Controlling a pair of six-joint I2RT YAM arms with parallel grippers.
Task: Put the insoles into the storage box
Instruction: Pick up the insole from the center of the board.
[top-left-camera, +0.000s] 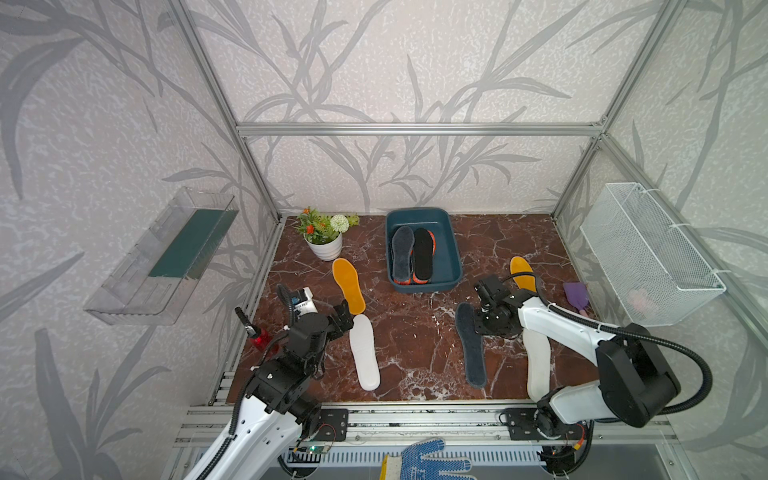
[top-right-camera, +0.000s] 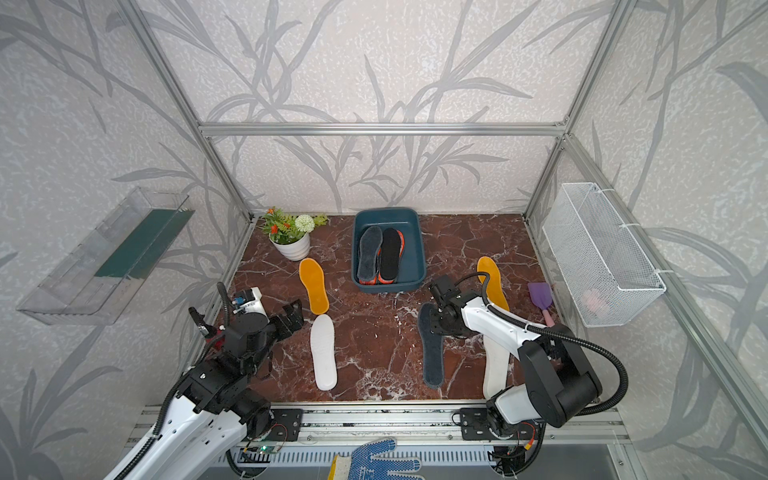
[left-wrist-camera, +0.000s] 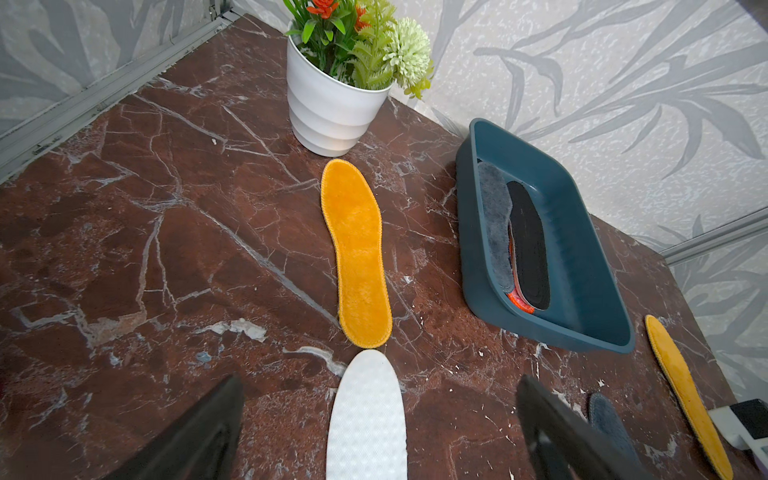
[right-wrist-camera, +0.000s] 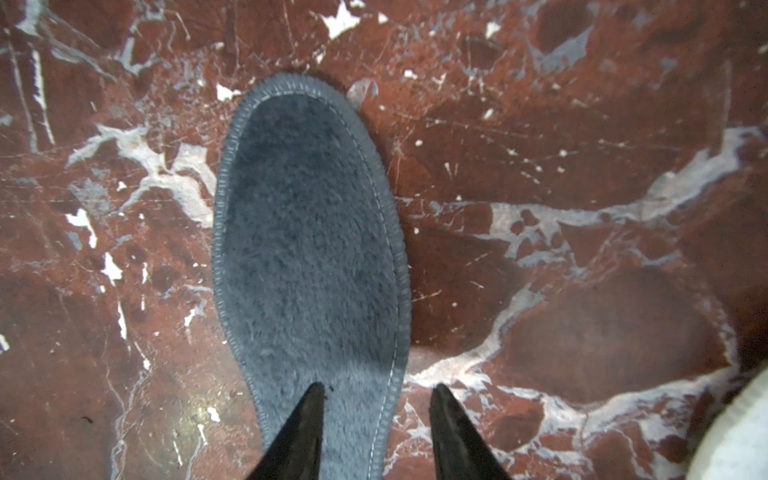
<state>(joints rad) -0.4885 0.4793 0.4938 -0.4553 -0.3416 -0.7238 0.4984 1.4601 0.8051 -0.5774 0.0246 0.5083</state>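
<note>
The box (top-left-camera: 451, 253) stands at the back middle of the table (top-left-camera: 415, 332), its far end by the wall. In it the boxed grey insole (top-left-camera: 402, 253) and the black insole (top-left-camera: 423, 253) lie side by side, with red-orange insoles (top-left-camera: 401, 281) showing under them at the near end.

Five more lie flat on the table. The left yellow insole (top-left-camera: 349, 286) and the left white insole (top-left-camera: 364, 353) lie end to end, just apart. The loose grey insole (top-left-camera: 471, 349) lies right of middle. Beside it, the right white insole (top-left-camera: 538, 365) is partly hidden by the right arm (top-left-camera: 561, 324). The right yellow insole (top-left-camera: 523, 272) lies beyond that arm.

The left gripper (left-wrist-camera: 380, 380) is spread wide and holds nothing, its fingers (left-wrist-camera: 199, 432) on either side of the left white insole's far tip.

The right gripper (right-wrist-camera: 376, 388) points down at one end of the loose grey insole. Its tips stand partway apart, one over the felt and one over bare table, with the insole's stitched edge between them. Whether they touch it cannot be told.
</note>
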